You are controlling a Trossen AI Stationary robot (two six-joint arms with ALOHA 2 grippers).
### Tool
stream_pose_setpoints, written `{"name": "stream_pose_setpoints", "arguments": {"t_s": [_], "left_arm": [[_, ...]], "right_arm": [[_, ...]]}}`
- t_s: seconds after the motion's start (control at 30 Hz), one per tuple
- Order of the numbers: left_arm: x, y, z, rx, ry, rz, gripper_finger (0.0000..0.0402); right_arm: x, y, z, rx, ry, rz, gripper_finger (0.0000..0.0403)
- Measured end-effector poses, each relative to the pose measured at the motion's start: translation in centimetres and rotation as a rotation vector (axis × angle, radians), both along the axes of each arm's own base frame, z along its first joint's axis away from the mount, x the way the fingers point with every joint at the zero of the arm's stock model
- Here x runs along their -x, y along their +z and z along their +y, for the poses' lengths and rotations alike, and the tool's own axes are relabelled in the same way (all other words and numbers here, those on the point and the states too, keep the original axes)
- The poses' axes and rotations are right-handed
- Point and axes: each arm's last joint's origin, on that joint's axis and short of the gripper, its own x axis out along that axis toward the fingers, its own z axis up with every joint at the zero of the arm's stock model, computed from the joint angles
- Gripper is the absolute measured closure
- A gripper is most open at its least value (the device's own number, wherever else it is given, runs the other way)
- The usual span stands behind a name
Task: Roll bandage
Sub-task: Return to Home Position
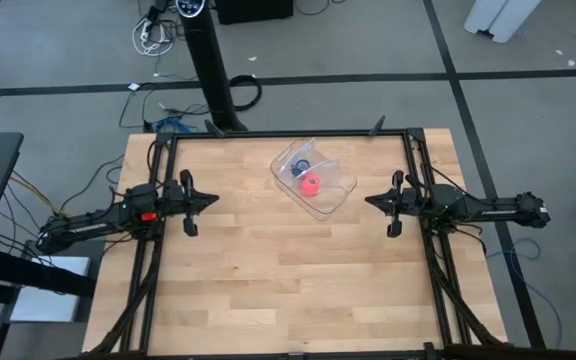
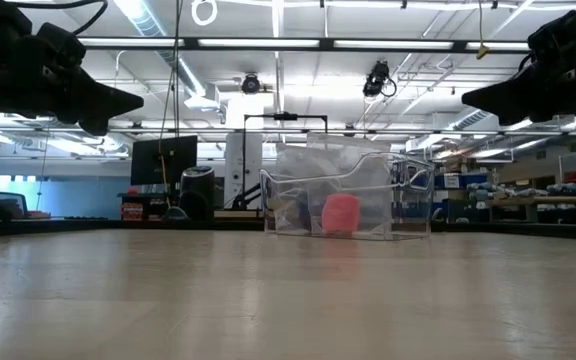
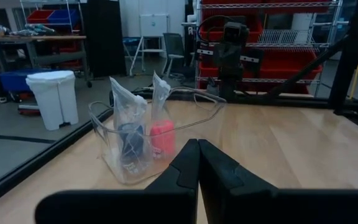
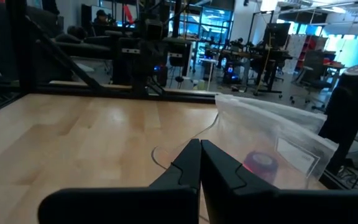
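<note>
The bandage (image 1: 311, 183) is a small pink-red roll standing inside a clear plastic container (image 1: 336, 196) near the table's far middle; it also shows in the low view as a pink roll (image 2: 340, 214) and in the wrist views (image 3: 162, 138) (image 4: 260, 163). A clear wrinkly plastic bag (image 3: 129, 118) with a dark item in it stands in the same container. My left gripper (image 1: 214, 199) hovers shut at the table's left side, pointing level toward the container. My right gripper (image 1: 368, 200) hovers shut at the right side, facing it.
Bare wooden tabletop (image 1: 288, 280) stretches in front of the container and between both arms. A black frame rail (image 1: 288, 134) borders the table's far edge, with more rails along both sides. A black post (image 1: 211, 70) stands beyond the far edge.
</note>
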Motion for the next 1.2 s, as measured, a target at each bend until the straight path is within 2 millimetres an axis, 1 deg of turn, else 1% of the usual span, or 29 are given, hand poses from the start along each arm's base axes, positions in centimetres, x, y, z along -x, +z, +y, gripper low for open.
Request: {"name": "stream_pose_setpoints", "arguments": {"t_s": [1.2], "left_arm": [[0.00, 0.00, 0.00, 0.000, 0.000, -0.001, 0.0387]], "right_arm": [[0.00, -0.02, 0.00, 0.009, -0.001, 0.002, 0.0396]]}}
